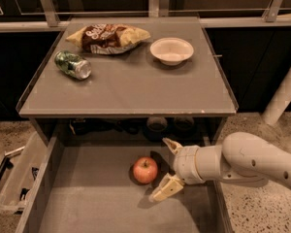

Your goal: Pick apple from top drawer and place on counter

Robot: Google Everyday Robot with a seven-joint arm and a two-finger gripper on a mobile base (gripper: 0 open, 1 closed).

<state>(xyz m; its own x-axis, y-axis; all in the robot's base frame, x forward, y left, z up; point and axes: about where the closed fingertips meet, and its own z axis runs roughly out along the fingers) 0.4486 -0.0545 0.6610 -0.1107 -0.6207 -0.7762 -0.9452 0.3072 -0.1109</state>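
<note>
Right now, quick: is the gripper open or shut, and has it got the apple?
Gripper: open, holding nothing; it sits in the top drawer, fingers spread beside the apple.

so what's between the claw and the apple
Nothing: the camera view shows only bare floor of the wide grey metal drawer between the open claw and the small round red apple.

Speckled floor (264,216), dark cabinets (254,67) behind

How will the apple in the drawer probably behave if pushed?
Round, the apple would likely roll on the flat top drawer floor. It looks firm, so probably rigid when squeezed. The open gripper sits close beside it.
</note>
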